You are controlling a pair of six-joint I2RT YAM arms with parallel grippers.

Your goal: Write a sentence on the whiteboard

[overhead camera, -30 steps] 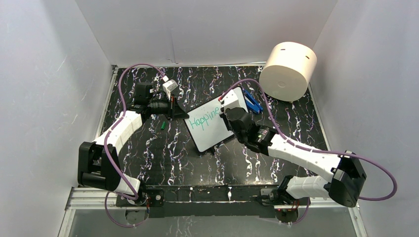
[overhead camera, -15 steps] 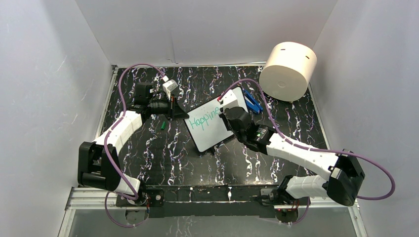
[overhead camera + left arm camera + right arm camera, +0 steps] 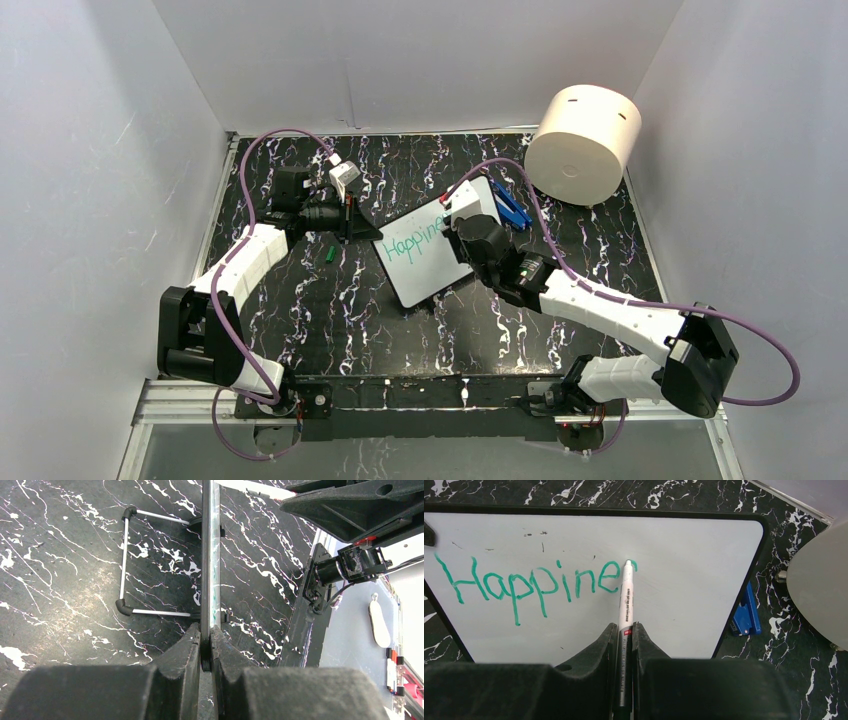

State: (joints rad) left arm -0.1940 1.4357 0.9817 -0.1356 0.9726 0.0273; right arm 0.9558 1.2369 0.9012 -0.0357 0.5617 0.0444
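Roughly mid-table, the whiteboard sits on the black marbled table, turned so its long edges slant from the near left to the far right. The sentence on it is teal-green and reads "Happine", followed by a short curved stroke of the next letter.

The right gripper reaches in from the near right, its fingers pressed together on a marker with a white barrel and a red band. The marker's tip touches the board at that last curved stroke, just right of the "e".

The left gripper comes in from the left and pinches the whiteboard's left edge. In the left wrist view the board is seen edge-on between the two black fingers. A thin wire bracket with black corners sticks out from one face of the board and rests against the table.

A blue object lies just beside the board's far right edge, partly tucked behind it. A large cream cylinder stands at the far right corner of the table. A small green piece lies on the table near the board's left side, apart from it.
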